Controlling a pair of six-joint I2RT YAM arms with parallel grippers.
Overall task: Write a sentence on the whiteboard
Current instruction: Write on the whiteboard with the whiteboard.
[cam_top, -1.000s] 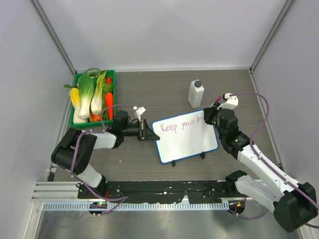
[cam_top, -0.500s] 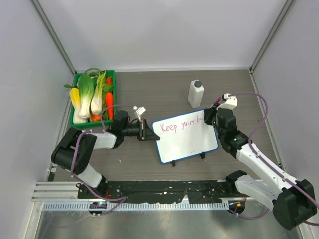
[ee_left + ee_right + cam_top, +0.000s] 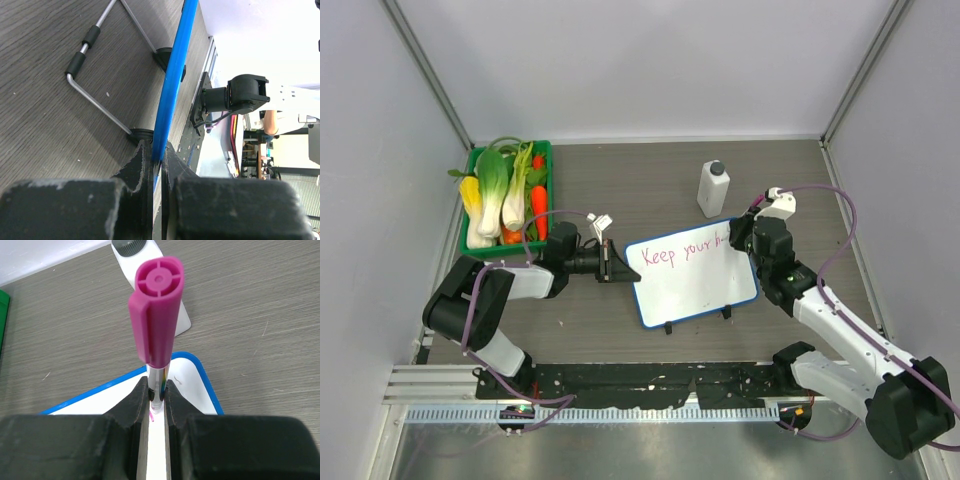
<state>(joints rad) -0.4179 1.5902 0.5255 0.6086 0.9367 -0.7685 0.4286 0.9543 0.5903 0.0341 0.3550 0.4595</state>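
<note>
Meeting first, outward from the arm bases, the whiteboard (image 3: 695,290), propping on two small black feet (image 3: 668,327) on the grey wood table (image 3: 620,190), near edge lowest and white face tilting up.

Clamping the whiteboard's left edge with the left gripper (image 3: 157,150): jaws drawn narrow, pinching the thin blue rim between the two black fingers (image 3: 140,165). Seeing, from that wrist, a bent metal wire brace (image 3: 95,100) with black sleeves reaching out over the table on the whiteboard's back side.

Gripping a pink marker (image 3: 156,315) with the right gripper (image 3: 157,392) above the whiteboard's far right corner: jaws narrow, squeezing the pale barrel, pink capped end pointing up at the wrist camera, writing end pointing down at the white surface. Not showing whether the tip is touching, with the fingers hiding it; showing only a short pink stroke just below them.

Showing the sentence (image 3: 682,250) along the whiteboard's far edge, thin pink-red cursive reading "Keep your" plus the start of another word, ending right at the right gripper.

Finding a white bottle (image 3: 713,189) with a dark cap standing upright just beyond the whiteboard's far right corner, apart from it.

Finding a green basket (image 3: 473,170) holding toy vegetables (image 3: 500,195) well off to the whiteboard's far left.
</note>
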